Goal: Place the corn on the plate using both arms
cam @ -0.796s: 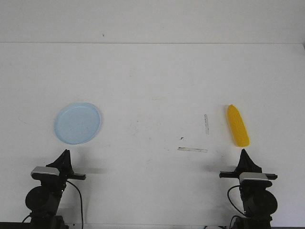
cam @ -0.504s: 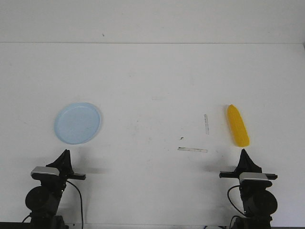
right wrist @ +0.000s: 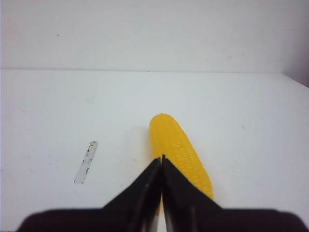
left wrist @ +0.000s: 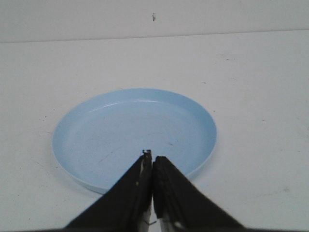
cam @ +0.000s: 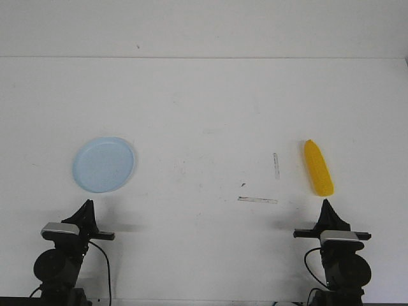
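The yellow corn (cam: 317, 167) lies on the white table at the right, its length running away from me. In the right wrist view the corn (right wrist: 177, 150) lies just beyond my right gripper (right wrist: 161, 157), which is shut and empty. In the front view the right gripper (cam: 326, 203) sits just short of the corn's near end. The pale blue plate (cam: 103, 164) lies empty at the left. My left gripper (cam: 88, 203) is shut and empty, a little short of the plate's near rim. In the left wrist view the gripper (left wrist: 151, 155) points at the plate (left wrist: 116, 125).
Two strips of worn tape (cam: 276, 165) (cam: 257, 200) are stuck to the table between the plate and the corn, nearer the corn. The table's far edge (cam: 204, 58) meets a white wall.
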`<state>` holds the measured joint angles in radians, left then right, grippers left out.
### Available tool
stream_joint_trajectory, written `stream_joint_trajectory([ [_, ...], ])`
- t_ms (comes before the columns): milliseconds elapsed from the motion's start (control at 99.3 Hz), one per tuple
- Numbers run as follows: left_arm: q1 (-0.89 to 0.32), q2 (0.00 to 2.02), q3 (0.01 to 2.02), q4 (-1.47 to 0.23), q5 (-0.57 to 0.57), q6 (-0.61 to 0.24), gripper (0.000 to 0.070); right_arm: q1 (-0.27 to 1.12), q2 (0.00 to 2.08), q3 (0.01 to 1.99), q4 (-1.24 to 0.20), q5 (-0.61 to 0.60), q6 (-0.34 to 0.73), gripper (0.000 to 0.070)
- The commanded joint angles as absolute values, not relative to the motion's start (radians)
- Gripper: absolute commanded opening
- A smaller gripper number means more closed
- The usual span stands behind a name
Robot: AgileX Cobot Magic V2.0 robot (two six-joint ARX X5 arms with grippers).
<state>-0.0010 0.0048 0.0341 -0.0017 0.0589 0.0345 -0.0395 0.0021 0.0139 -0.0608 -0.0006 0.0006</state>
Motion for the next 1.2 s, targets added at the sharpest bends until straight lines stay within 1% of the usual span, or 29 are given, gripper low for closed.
stream_joint_trajectory([
  [0, 0.0, 0.003, 0.014, 0.022, 0.072, 0.016, 0.0001, -0.039, 0.001, 0.013, -0.045, 0.0, 0.01, 0.0003],
  [81, 0.0, 0.003, 0.014, 0.035, 0.074, -0.021, 0.0, -0.039, 0.001, 0.013, -0.045, 0.0, 0.01, 0.0003],
  [141, 0.0, 0.003, 0.014, 0.062, 0.072, -0.024, 0.0, -0.039, 0.001, 0.013, -0.045, 0.0, 0.01, 0.0003],
  [201, 0.0, 0.003, 0.014, 0.116, 0.072, -0.037, 0.0, -0.039, 0.001, 0.013, -0.045, 0.0, 0.01, 0.0003],
  [292, 0.0, 0.003, 0.03, 0.232, 0.072, -0.097, 0.0, -0.039, 0.001, 0.013, -0.045, 0.0, 0.01, 0.0004],
  [343, 0.0, 0.004, 0.064, 0.273, 0.072, -0.098, 0.0, -0.039, 0.001, 0.013, -0.045, 0.0, 0.01, 0.0003],
  [423, 0.0, 0.023, 0.167, 0.266, 0.072, -0.056, 0.0, -0.039, 0.001, 0.013, -0.045, 0.0, 0.01, 0.0003],
  [494, 0.0, 0.073, 0.299, 0.218, 0.07, 0.015, 0.0, -0.039, 0.001, 0.013, -0.045, 0.0, 0.01, 0.0003],
  [584, 0.0, 0.18, 0.499, 0.123, 0.048, 0.095, 0.0, -0.039, 0.001, 0.013, -0.045, 0.0, 0.01, 0.0003],
  [645, 0.0, 0.264, 0.63, 0.046, 0.014, 0.127, 0.0002, -0.039, 0.001, 0.013, -0.045, 0.0, 0.01, 0.0003],
  [705, 0.0, 0.348, 0.745, -0.033, -0.028, 0.139, 0.0011, -0.039, 0.001, 0.013, -0.045, 0.0, 0.01, 0.0003],
  [735, 0.0, 0.388, 0.796, -0.072, -0.048, 0.139, 0.0028, -0.039, 0.001, 0.013, -0.045, 0.0, 0.01, 0.0004],
  [776, 0.001, 0.437, 0.855, -0.124, -0.073, 0.139, 0.0066, -0.039, 0.001, 0.013, -0.045, 0.0, 0.01, 0.0003],
  [876, 0.001, 0.547, 0.955, -0.232, -0.109, 0.138, 0.0183, -0.039, 0.001, 0.013, -0.045, -0.001, 0.01, 0.0004],
  [1007, 0.002, 0.656, 0.99, -0.307, -0.109, 0.135, 0.034, -0.039, 0.001, 0.013, -0.045, -0.001, 0.011, 0.0003],
  [1078, 0.01, 0.705, 0.99, -0.342, -0.109, 0.107, 0.0413, -0.039, 0.001, 0.013, -0.045, -0.001, 0.011, 0.0003],
  [1189, 0.037, 0.79, 0.99, -0.394, -0.103, 0.037, 0.0449, -0.039, 0.001, 0.013, -0.045, -0.001, 0.011, 0.0003],
])
